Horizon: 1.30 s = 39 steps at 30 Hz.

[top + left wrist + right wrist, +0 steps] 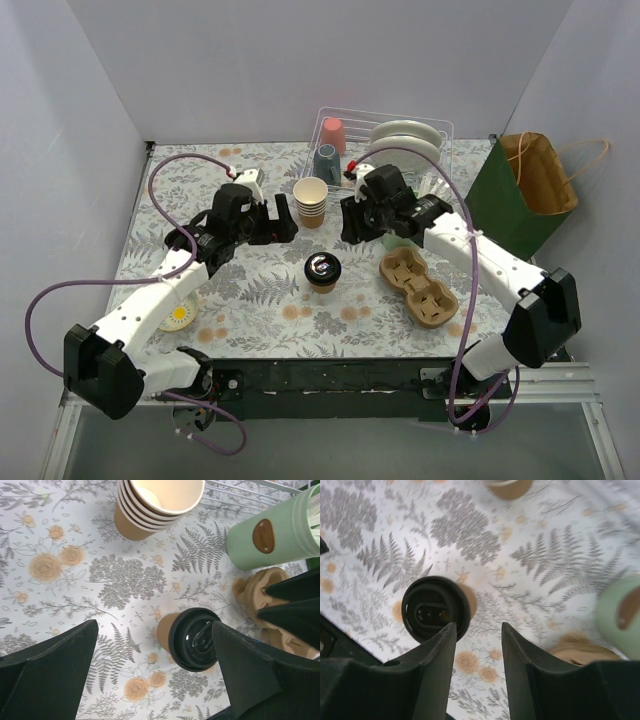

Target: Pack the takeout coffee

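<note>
Nearest the arm bases, a small saucer [181, 315] with a yellow centre lies on the flowered tablecloth [260, 300], partly under the left arm. To the right, a brown pulp cup carrier [419, 289] sits flat with its wells unfilled.

The takeout coffee [322, 270] stands upright near the middle of the table, its black lid on. It is just left of the carrier and not touching it, and neither claw touches it.

Beyond it, the left gripper [283, 222] has its jaws spread wide and holds nothing. Its wrist camera shows the coffee on the cloth below, close to the right-hand finger [255, 675].

The right gripper [352, 220] faces it from the other side. Its jaws are parted by a narrower gap with nothing between them, and in its own view the lid shows beside the left finger [432, 675].

A stack of lidless paper cups [311, 200] stands between the two claws, slightly farther back. A pale green tumbler [265, 535] stands near the carrier, largely hidden under the right arm in the overhead view.

At the back are a wire dish rack [440, 135] with cups and plates, and to the right an open green paper bag [510, 205].
</note>
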Each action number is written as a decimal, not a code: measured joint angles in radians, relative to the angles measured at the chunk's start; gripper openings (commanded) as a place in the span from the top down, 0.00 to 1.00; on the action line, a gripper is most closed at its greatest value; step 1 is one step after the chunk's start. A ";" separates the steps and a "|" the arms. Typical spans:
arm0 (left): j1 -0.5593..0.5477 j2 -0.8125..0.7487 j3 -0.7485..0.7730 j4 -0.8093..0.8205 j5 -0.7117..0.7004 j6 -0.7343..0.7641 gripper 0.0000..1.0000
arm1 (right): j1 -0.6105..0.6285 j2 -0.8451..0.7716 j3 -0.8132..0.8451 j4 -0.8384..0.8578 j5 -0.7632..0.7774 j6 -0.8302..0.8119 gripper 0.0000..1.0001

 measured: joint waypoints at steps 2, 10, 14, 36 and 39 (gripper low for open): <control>0.000 -0.022 -0.016 -0.003 -0.025 0.025 0.02 | 0.000 -0.032 0.037 -0.036 0.091 -0.006 0.48; 0.000 -0.171 -0.197 0.049 -0.089 0.066 0.02 | -0.027 -0.133 0.274 -0.098 0.463 -0.148 0.42; 0.000 -0.170 -0.203 0.061 -0.083 0.073 0.02 | -0.160 -0.135 0.398 -0.102 0.520 -0.228 0.41; -0.099 0.132 -0.131 0.085 0.202 0.031 0.27 | -0.626 -0.135 0.449 -0.187 0.274 -0.259 0.40; -0.131 0.141 -0.106 0.089 0.187 0.030 0.37 | -0.626 -0.156 0.407 -0.172 0.244 -0.259 0.40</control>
